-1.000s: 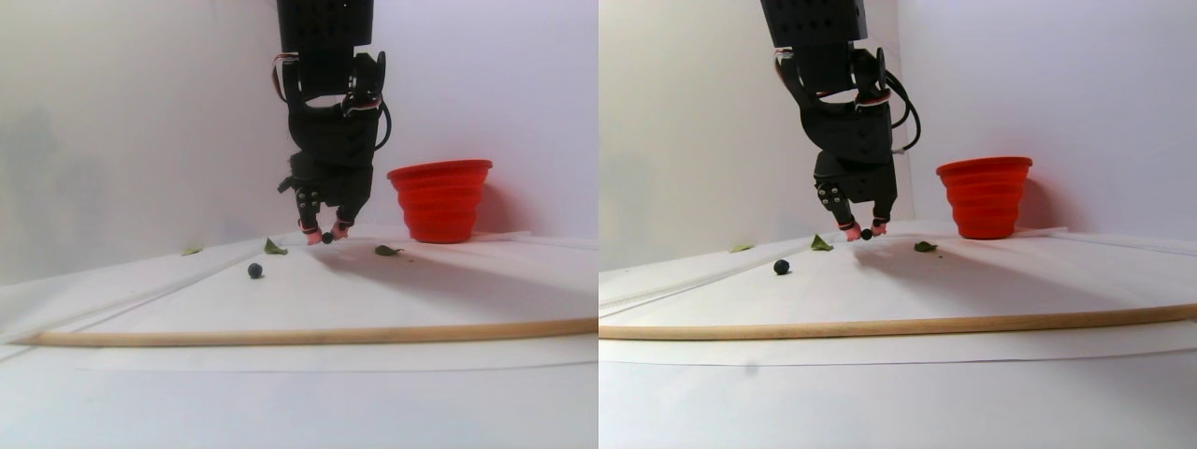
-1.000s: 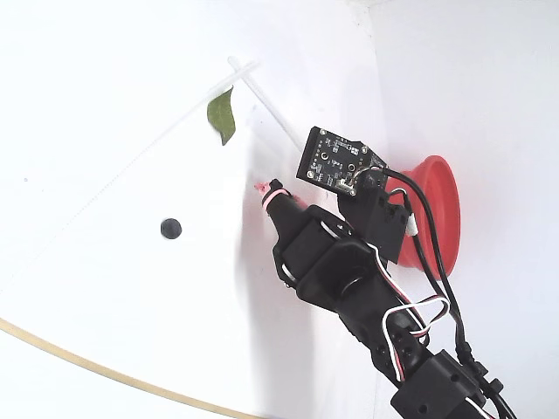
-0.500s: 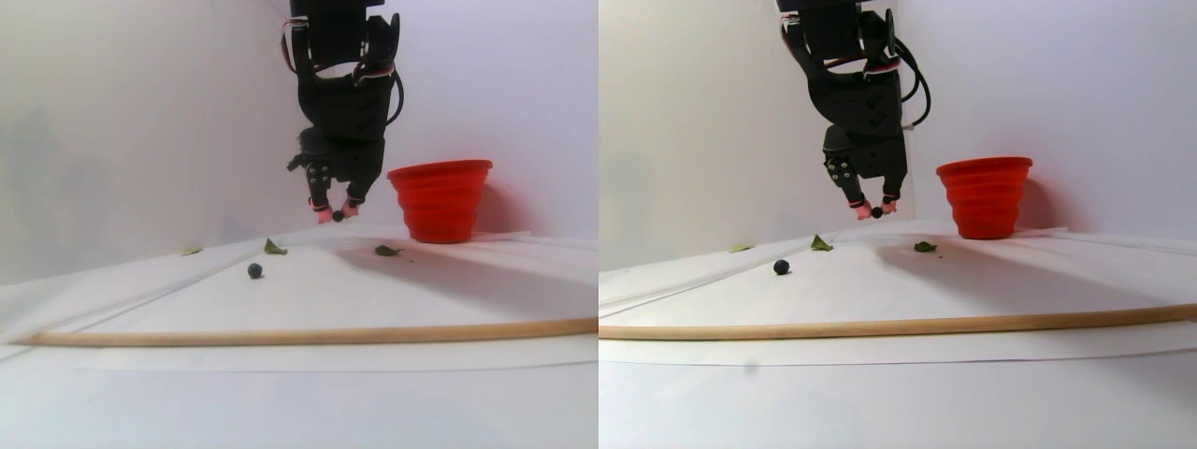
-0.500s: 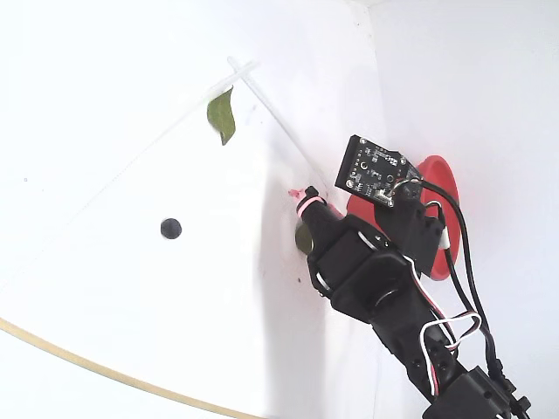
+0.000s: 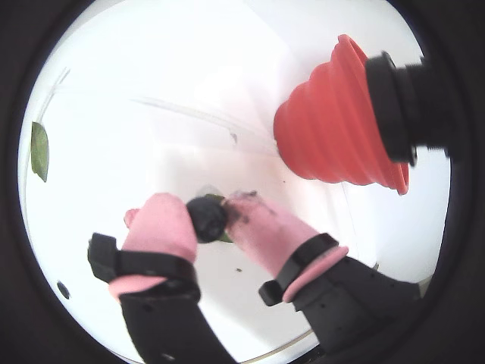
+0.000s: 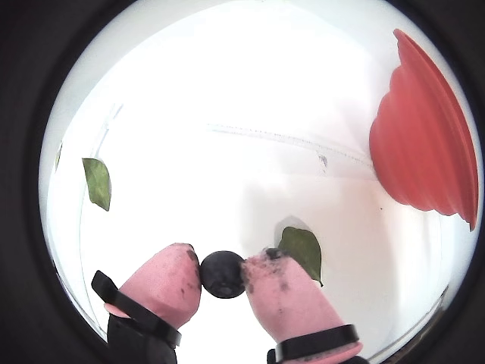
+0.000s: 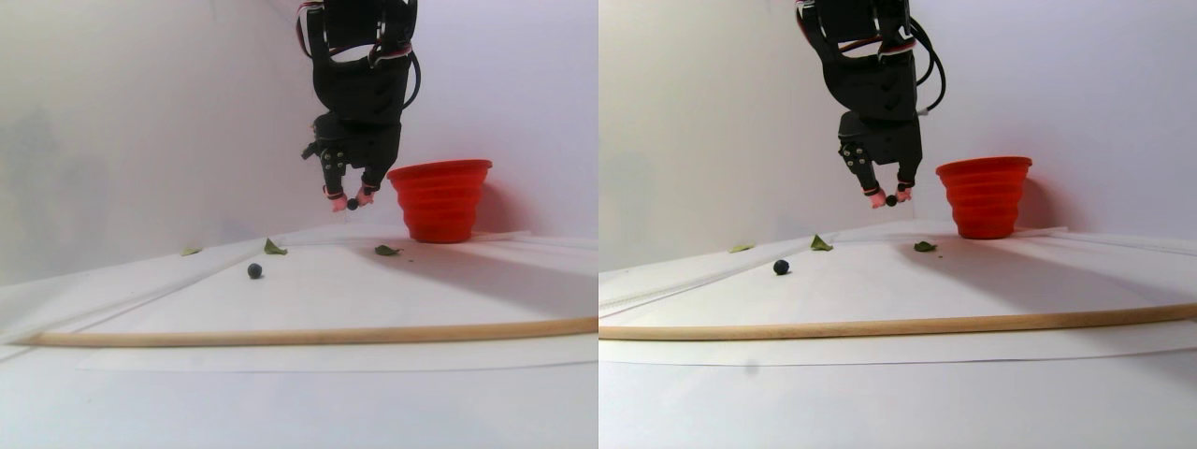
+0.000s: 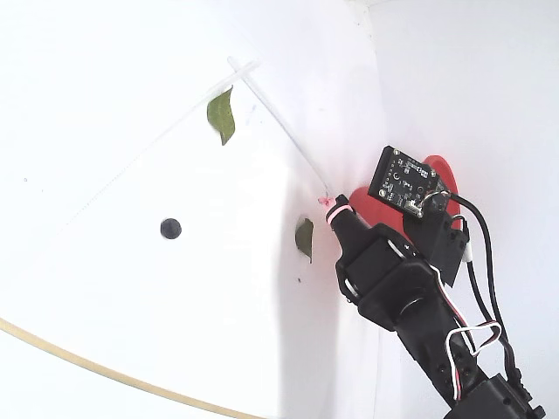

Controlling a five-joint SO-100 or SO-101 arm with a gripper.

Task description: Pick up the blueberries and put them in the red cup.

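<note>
My gripper (image 5: 208,216) has pink-tipped fingers shut on one dark blueberry (image 5: 207,218), also seen in another wrist view (image 6: 222,274) and in the stereo pair view (image 7: 353,203). It holds the berry in the air, well above the white table, to the left of the red cup (image 7: 439,199). The ribbed red cup shows at the upper right in both wrist views (image 5: 333,125) (image 6: 424,144) and is mostly hidden behind the arm in the fixed view (image 8: 437,170). Another blueberry (image 7: 254,270) lies on the table at the left, also in the fixed view (image 8: 170,229).
Green leaves lie on the table: one below the gripper (image 6: 303,250) (image 8: 304,237), one farther left (image 6: 97,182) (image 8: 222,115). A long wooden stick (image 7: 309,333) lies across the front of the table. White walls (image 7: 140,112) stand behind.
</note>
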